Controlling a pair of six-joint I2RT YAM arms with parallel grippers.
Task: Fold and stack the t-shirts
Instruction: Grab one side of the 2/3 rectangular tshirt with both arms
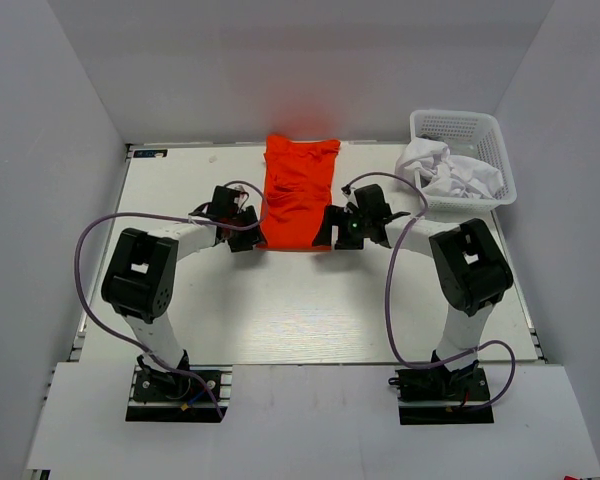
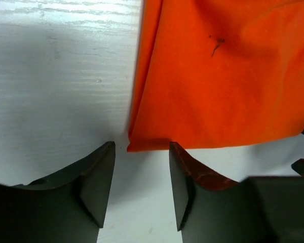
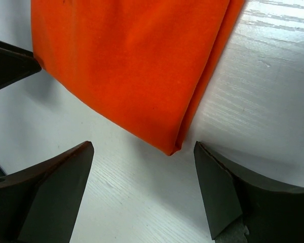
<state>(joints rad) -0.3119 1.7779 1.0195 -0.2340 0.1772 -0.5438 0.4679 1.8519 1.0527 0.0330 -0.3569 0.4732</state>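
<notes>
The orange-red t-shirt (image 1: 298, 195) lies folded flat on the surface (image 1: 280, 310), toward the far edge. My left gripper (image 2: 142, 146) is at the shirt's near left corner with its jaws apart. The corner lies just ahead of the tips and nothing is clamped. My right gripper (image 3: 143, 145) is at the near right corner, jaws wide apart, no cloth clamped. The white t-shirts (image 1: 450, 175) lie crumpled in the lattice basket (image 1: 503, 150) at far right.
</notes>
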